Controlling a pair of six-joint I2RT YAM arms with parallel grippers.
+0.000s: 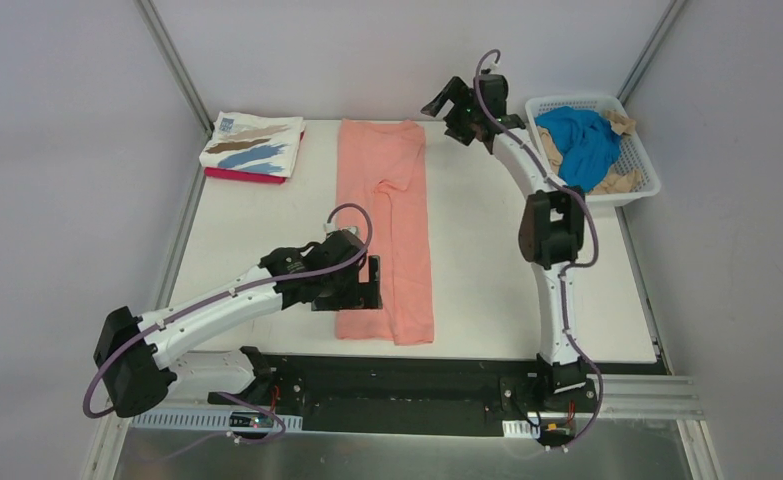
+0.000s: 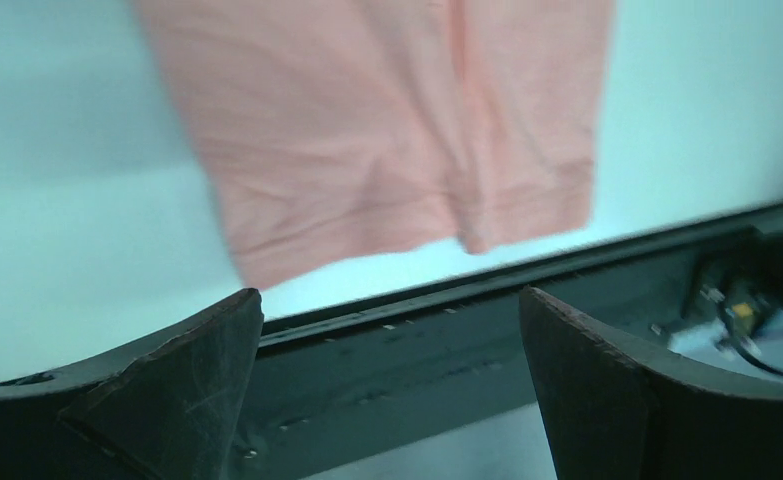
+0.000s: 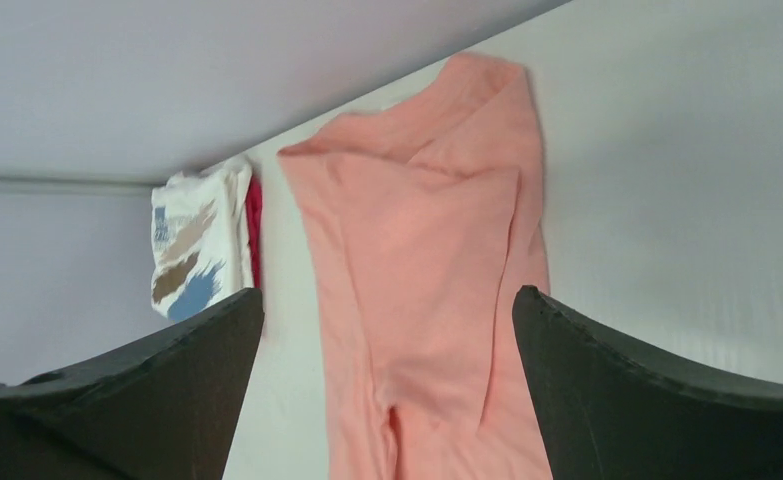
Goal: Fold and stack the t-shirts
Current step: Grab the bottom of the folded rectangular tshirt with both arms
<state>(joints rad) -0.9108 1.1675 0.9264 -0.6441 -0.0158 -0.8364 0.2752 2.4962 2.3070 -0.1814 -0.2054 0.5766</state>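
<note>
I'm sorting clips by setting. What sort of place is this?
Probably a robotics lab cell, not a home: a left arm and right arm bolted to a white table, bare grey walls with metal rails, a pink shirt laid flat, and more shirts in a basket.

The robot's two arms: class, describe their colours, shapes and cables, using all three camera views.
The left arm and right arm have slim white links joined by chunky black joint housings. A purple cable loops loosely along each. The left hand and right hand are black, with broad, matte, wedge-shaped fingers tapering to points, faintly scuffed.
</note>
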